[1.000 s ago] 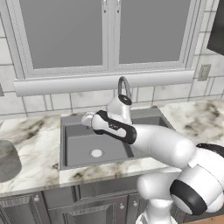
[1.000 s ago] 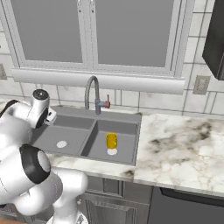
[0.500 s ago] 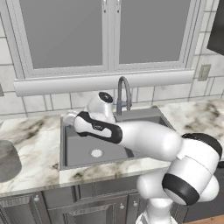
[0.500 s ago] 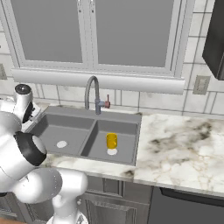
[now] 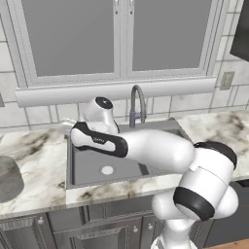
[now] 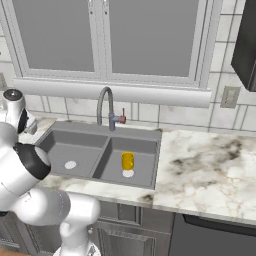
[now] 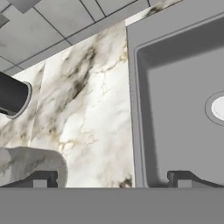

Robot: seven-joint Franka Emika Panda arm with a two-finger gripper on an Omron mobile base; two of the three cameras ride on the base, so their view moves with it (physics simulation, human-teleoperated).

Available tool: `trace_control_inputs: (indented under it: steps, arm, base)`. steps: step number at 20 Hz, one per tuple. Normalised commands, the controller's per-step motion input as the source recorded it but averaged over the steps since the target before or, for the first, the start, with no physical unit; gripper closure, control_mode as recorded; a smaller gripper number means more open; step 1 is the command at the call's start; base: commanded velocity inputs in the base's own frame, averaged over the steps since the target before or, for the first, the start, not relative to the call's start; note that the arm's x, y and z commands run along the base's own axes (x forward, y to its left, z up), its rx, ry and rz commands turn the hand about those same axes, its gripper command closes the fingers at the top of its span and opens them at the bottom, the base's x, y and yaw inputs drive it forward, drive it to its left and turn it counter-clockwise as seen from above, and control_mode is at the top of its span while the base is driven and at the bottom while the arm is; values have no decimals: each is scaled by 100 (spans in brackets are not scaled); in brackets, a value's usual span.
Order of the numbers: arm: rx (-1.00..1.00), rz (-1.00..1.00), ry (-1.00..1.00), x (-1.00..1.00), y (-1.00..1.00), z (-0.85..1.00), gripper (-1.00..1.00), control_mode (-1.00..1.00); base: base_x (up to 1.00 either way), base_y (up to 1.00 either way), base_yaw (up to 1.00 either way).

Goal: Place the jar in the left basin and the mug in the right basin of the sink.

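1. The mug (image 6: 128,161) stands upright in the right basin (image 6: 135,150), the narrower compartment, a little left of centre in the right base view, just behind that basin's pale drain. I judge this half of the task done.

2. The jar (image 5: 9,177) is not in the sink (image 5: 78,175). It stands on the marble counter (image 5: 39,151) at the left edge of the left base view, well apart from the sink's left rim. In the hand view its grey rounded body (image 7: 30,166) sits at the lower left.

3. The left basin (image 5: 92,168), the wider compartment, holds nothing but its round pale drain (image 5: 107,170), near the centre-left of the left base view. The same drain (image 7: 217,107) shows at the right edge of the hand view.

4. The gripper (image 7: 109,179) is open wide and holds nothing. Its two dark finger tips rise at the bottom of the hand view, one over the jar's side, the other over the basin's rim, with bare counter between them.

5. The arm reaches from the lower right of the left base view toward the sink's left rim, its hand above the counter edge there.

6. What is left, as I judge it: bring the open jaws around the jar, grip it, lift it, carry it over the rim and set it in the left basin.
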Motion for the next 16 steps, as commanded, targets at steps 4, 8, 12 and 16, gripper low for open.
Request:
trace_control_inputs:
  steps: [4,8,12,16]
  arm:
    - [0,0,1,0,55,0,-100,-100]
    - [0,0,0,0,54,0,-100,-100]
    - [0,0,0,-8,48,0,-100,-100]
    - [0,0,0,-3,45,0,-100,-100]
  base:
    - [0,0,0]
    - [0,0,0]
    - [0,0,0]
    - [0,0,0]
